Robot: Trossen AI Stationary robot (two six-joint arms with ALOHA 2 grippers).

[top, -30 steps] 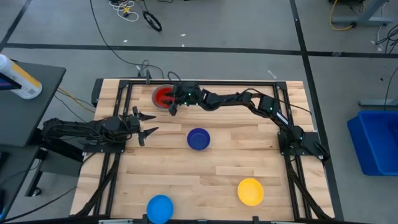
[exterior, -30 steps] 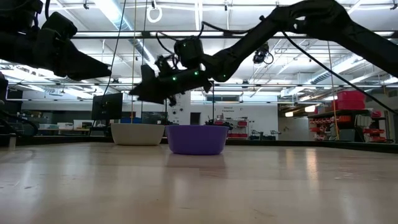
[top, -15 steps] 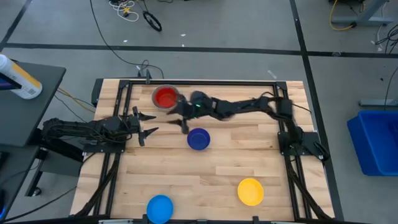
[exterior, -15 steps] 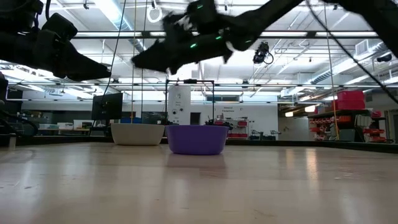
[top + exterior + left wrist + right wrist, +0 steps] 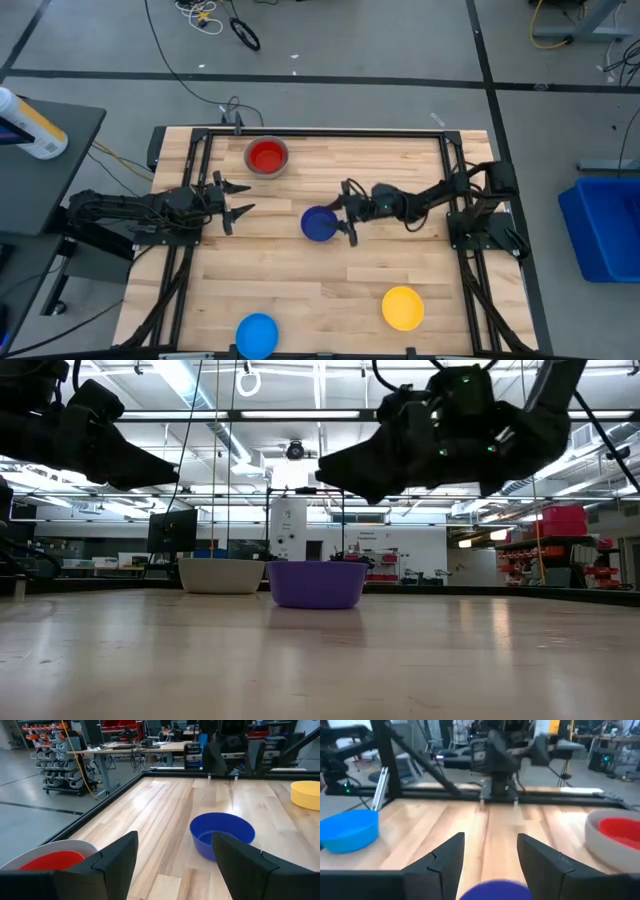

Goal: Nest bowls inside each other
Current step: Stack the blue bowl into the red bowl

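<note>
Right gripper [image 5: 345,213] spread open, hovering at small round dark blue plastic bowl [image 5: 318,224], left gripper [image 5: 238,201] open, waiting well apart

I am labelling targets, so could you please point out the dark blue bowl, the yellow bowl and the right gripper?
dark blue bowl [image 5: 318,224], high view, inside.
yellow bowl [image 5: 403,307], high view, centre.
right gripper [image 5: 349,212], high view, between fingertips.

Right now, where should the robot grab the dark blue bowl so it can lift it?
Probably by the rim. The dark blue bowl sits upright with its mouth open, so one finger could go inside the wall and one outside. The right gripper hangs open beside the bowl's right edge, so coming straight down onto that near side looks easiest. The bowl's round, smooth outside is likely too wide to squeeze across.
</note>
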